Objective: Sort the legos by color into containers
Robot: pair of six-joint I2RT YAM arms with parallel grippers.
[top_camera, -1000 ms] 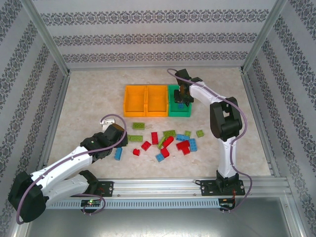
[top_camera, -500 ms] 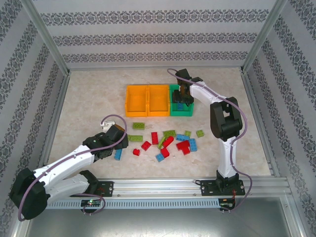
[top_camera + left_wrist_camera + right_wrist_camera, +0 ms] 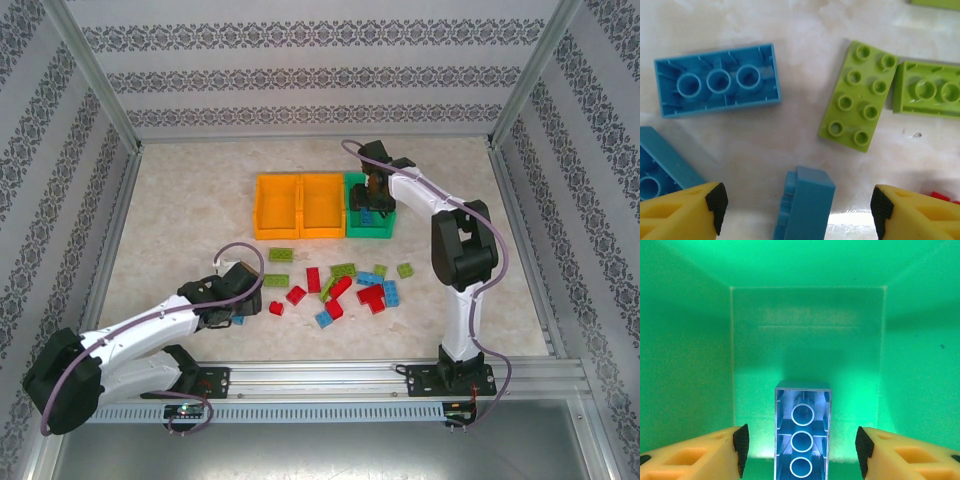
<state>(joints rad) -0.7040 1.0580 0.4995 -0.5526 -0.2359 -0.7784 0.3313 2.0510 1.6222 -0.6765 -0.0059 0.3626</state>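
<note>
Two tools, both spread apart. I see the right tool (image 3: 800, 446) inside the green bin (image 3: 805, 325), flanking an upturned blue brick (image 3: 802, 412) without contact. The left tool (image 3: 797, 207) straddles a second blue brick (image 3: 807, 200), on edge on the tabletop (image 3: 790, 130), untouched.

bright even light, perhaps slight blur

- Pale marbled table (image 3: 180, 210) carries everything
- Containers (image 3: 280, 232), two orange and one green, stand joined in a row
- Red, blue, lime legos (image 3: 341, 287) lie scattered on the containers' near side
</note>
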